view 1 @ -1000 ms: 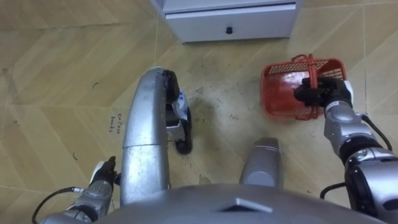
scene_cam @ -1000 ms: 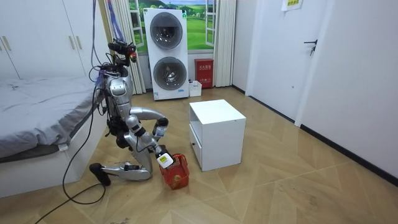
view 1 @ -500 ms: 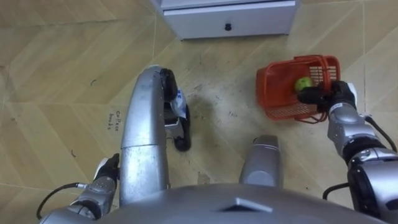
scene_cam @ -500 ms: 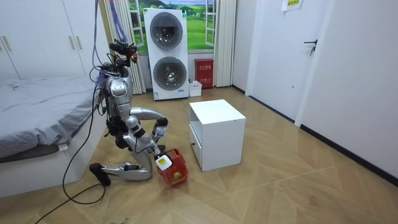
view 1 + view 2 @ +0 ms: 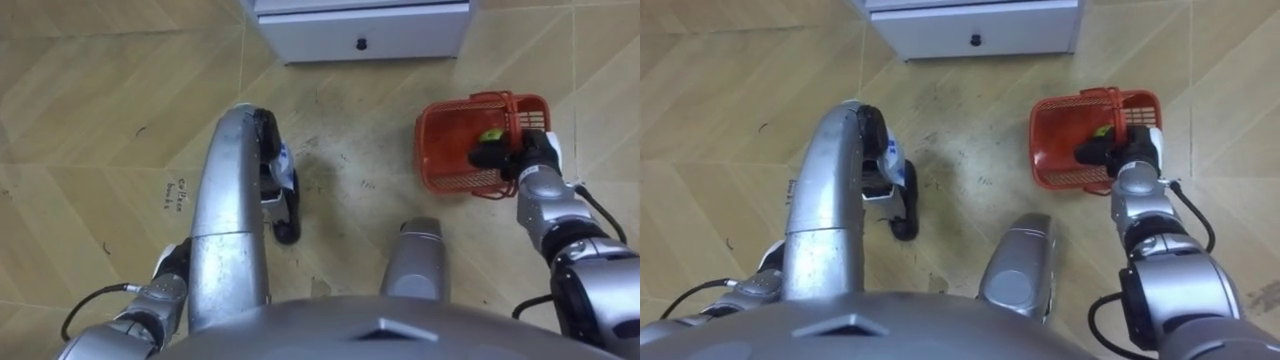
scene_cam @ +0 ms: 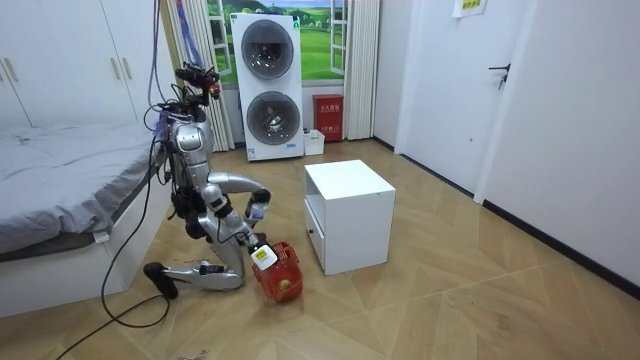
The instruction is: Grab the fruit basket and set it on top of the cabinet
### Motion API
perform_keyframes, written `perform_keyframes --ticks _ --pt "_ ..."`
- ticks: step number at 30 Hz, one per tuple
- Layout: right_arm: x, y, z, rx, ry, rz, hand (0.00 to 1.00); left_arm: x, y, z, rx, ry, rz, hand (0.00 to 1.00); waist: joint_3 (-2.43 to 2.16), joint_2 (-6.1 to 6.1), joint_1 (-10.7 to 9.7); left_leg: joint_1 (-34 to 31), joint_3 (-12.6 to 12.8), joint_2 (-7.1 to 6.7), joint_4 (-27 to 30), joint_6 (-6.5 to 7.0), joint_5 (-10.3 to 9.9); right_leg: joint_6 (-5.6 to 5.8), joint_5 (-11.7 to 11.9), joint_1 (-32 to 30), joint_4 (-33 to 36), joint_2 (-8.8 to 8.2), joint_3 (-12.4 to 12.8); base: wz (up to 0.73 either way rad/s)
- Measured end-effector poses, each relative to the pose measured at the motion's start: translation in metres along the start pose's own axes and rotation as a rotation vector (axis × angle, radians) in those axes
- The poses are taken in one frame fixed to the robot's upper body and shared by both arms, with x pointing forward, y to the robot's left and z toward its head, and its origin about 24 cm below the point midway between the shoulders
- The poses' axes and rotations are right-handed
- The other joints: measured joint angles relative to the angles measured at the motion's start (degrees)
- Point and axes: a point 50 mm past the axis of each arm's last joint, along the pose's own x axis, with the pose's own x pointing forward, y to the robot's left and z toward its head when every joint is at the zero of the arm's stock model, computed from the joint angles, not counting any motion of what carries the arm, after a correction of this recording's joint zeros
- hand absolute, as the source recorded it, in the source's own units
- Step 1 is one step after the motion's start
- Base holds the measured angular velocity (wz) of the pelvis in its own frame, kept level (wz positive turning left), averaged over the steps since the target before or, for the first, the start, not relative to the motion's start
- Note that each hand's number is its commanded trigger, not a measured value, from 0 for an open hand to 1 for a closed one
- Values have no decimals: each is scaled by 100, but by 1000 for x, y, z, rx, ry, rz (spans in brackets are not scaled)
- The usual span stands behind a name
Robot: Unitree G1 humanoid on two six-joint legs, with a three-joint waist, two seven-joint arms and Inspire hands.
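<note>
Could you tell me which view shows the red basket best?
The left eye view: it looks straight down into the red plastic mesh basket, green fruit inside, right hand gripping it. The right eye view matches it; the room view shows it small, by the white cabinet.

Red mesh fruit basket (image 5: 1053,150) on the robot's right, its opening turned up toward the camera; whether its base touches the wooden floor (image 5: 960,130) cannot be told. The right hand (image 5: 1118,152) reaches in from the lower right, its dark fingers (image 5: 1090,153) curled over the basket's rim at its right end, just below the raised red handle (image 5: 1118,108). A small yellow-green fruit (image 5: 1102,131) lies inside, just beside those fingers. At the top edge, a white cabinet (image 5: 1040,38) with a drawer and dark knob (image 5: 975,40) stands apart from the basket. The left hand (image 5: 762,272) hangs low at the lower left.
</note>
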Motion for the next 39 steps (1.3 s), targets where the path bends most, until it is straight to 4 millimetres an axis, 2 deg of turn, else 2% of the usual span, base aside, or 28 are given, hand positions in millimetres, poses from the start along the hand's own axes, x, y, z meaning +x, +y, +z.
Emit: perform_keyframes --ticks 2,3,5,7,13,15,18,21,23,24,25,27,29,30,31,32,33,34,35,36,37,38,39 --pt "0 1 5 3 -20 3 100 0 0 0 0 0 -5 0 6 -9 10 -12 -83 -32 93 7 -4 0 0 66 -5 69 -3 -11" --pt "0 2 8 5 -31 7 100 0 0 0 0 -2 -5 0 7 -12 15 -12 -140 -96 133 14 -8 0 0 104 -5 72 7 -12" --pt "1 4 13 4 -46 12 100 1 0 3 2 -10 -7 0 19 -43 29 -15 -199 -115 187 13 -39 0 0 150 -5 80 13 -6" --pt "0 4 18 3 -69 17 100 1 1 8 -7 -25 -7 0 27 -70 38 -19 -247 -179 218 -69 -124 1 0 192 -6 75 2 0" --pt "0 8 39 19 -139 33 100 2 4 14 -19 -49 -3 0 24 -91 54 6 -278 -209 458 89 -279 1 1 436 -128 67 -67 1" --pt "-1 10 43 24 -157 38 100 2 5 16 -22 -52 0 0 21 -83 40 11 -299 -274 500 116 -309 1 1 552 -197 65 -138 11" --pt "-3 14 52 26 -189 45 100 3 8 19 -32 -61 8 0 21 -83 58 6 -310 -322 579 212 -360 1 1 678 -336 123 -182 9" --pt "-3 15 53 30 -191 48 100 3 10 26 -30 -78 14 0 15 -78 151 30 -367 -387 534 249 -376 3 0 748 -649 393 -92 2" --pt "-3 17 52 27 -186 53 100 4 11 28 -30 -84 16 0 10 -70 251 178 -389 -352 294 282 -366 4 1 761 -1178 651 17 -15" --pt "-3 18 52 28 -184 56 100 4 11 28 -28 -82 16 0 8 -62 272 242 -391 -327 181 284 -365 4 1 764 -1386 694 22 -28" --pt "-4 21 53 30 -183 64 100 4 10 27 -24 -79 17 0 2 -53 342 400 -395 -252 -107 328 -345 4 1 745 -1859 720 15 -42" --pt "-6 26 62 30 -211 84 100 3 9 20 -17 -63 16 0 -15 -20 401 687 -476 -212 -655 395 -295 7 3 784 -2789 782 -1 -51" --pt "-8 30 69 40 -235 91 100 1 9 7 -51 -25 21 0 -41 34 418 1288 -479 -127 -1353 500 -198 59 39 1334 -4415 877 -113 -51" --pt "-9 30 71 43 -243 90 100 0 9 2 -60 -14 23 0 -50 50 417 1420 -458 -73 -1459 563 -138 68 82 1494 -4819 881 -128 -56" --pt "-12 31 78 51 -273 90 100 -2 10 -10 -85 12 35 0 -48 56 421 1682 -363 42 -1588 750 44 108 306 1849 -5587 873 -161 -61" --pt "-14 32 82 60 -293 88 100 -5 10 -22 -108 40 49 0 -32 81 442 1822 -182 49 -1609 913 212 119 715 2195 -6153 843 -197 -39" --pt "-15 29 80 71 -299 73 100 -6 10 -24 -106 43 52 0 -39 58 395 1903 -43 -124 -1943 913 137 134 959 2291 -6327 749 -252 49" --pt "-14 16 73 73 -294 24 100 -5 13 -15 -105 6 60 0 -214 -86 232 2232 250 -415 -2774 1005 -146 135 1490 2310 -6473 594 -356 117" --pt "-13 5 64 63 -272 -15 100 -4 14 -5 -117 -27 75 0 -242 -88 192 2465 509 -400 -3210 1072 -228 75 2278 2095 -6389 601 -371 99" --pt "-13 5 60 55 -258 -23 100 -3 15 1 -127 -43 84 0 -243 -87 244 2574 528 -387 -3421 1090 -217 18 2523 1859 -6219 633 -295 0" --pt "-16 13 51 39 -242 -7 100 -2 17 5 -133 -49 104 0 -237 -70 420 2939 498 -352 -3879 1046 -127 -6 2311 1319 -5737 743 -156 -94" --pt "-19 16 43 14 -233 3 100 -2 14 7 -136 -47 116 0 -210 52 569 3453 280 -343 -4402 938 7 -4 1936 867 -5506 885 -194 -120" --pt "-19 17 42 5 -235 5 100 -2 12 6 -140 -45 116 0 -192 130 654 3710 107 -344 -4642 862 76 -3 1803 675 -5544 982 -211 -138"
